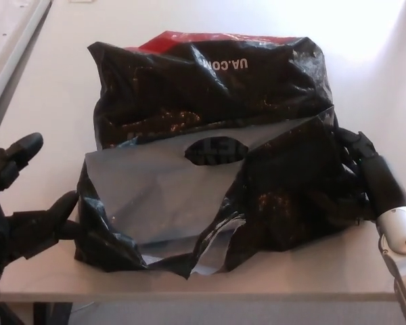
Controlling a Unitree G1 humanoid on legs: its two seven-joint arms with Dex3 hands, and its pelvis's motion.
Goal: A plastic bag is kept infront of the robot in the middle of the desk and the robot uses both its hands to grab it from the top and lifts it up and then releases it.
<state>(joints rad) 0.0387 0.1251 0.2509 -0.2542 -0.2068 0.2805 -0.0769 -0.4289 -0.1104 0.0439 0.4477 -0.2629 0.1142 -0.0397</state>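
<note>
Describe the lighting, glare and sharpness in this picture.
Head view: strong light blows out the desk at upper right to near white; the plastic bag shows small speckled highlights on its glossy black creases; the image is soft overall, and the left hand and right hand are dark with little detail.

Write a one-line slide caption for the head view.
Crumpled black plastic bag on the white desk, left hand open at its left edge, right hand pressed against its right side.
</note>
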